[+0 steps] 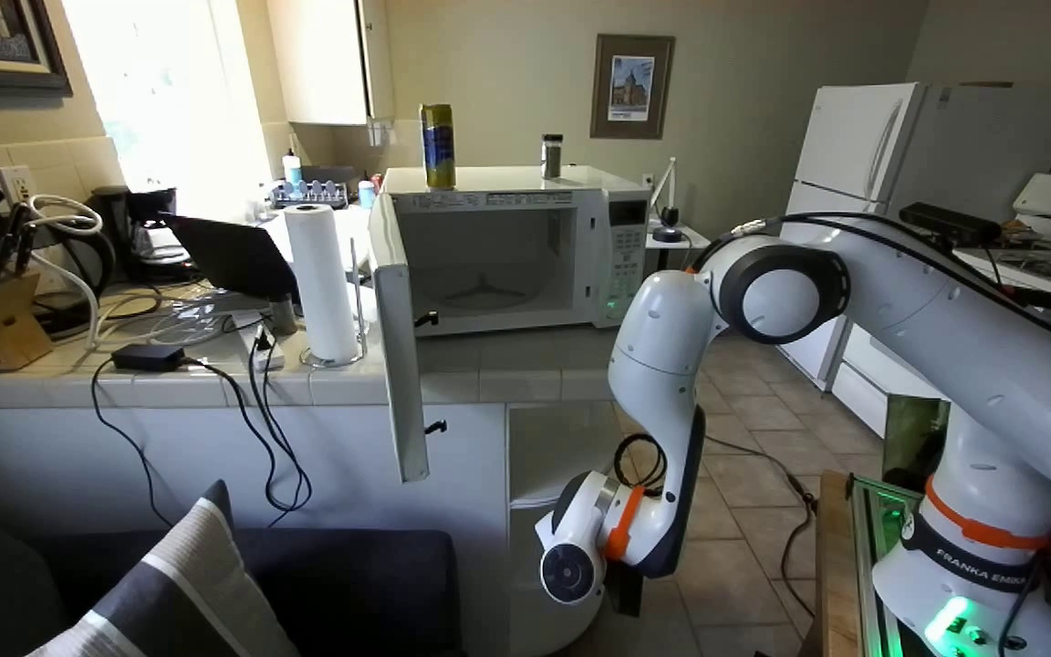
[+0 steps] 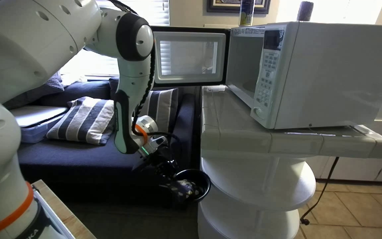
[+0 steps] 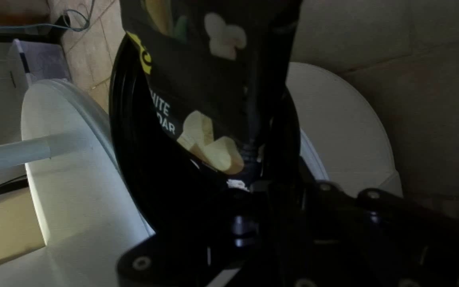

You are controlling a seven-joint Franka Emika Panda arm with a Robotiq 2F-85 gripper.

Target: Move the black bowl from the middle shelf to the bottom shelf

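The black bowl (image 2: 207, 187) is tilted in the air beside the rounded white shelves. A dark snack bag (image 2: 189, 187) lies in it. My gripper (image 2: 172, 174) is shut on the bowl's rim. In the wrist view, the gripper (image 3: 259, 187) covers part of the rim, and the bowl (image 3: 132, 131) and the bag (image 3: 209, 91) fill the middle. The middle shelf (image 2: 260, 186) and the bottom shelf (image 2: 254, 220) are just right of the bowl. In an exterior view, the gripper (image 1: 624, 589) is mostly behind the wrist, and the bowl is hidden.
The counter edge (image 2: 293, 142) overhangs the shelves and carries a white microwave (image 2: 330, 76) with its door (image 1: 402, 365) open. A dark sofa (image 2: 95, 159) with striped pillows stands behind the arm. A white post (image 3: 12, 154) rises from the middle shelf.
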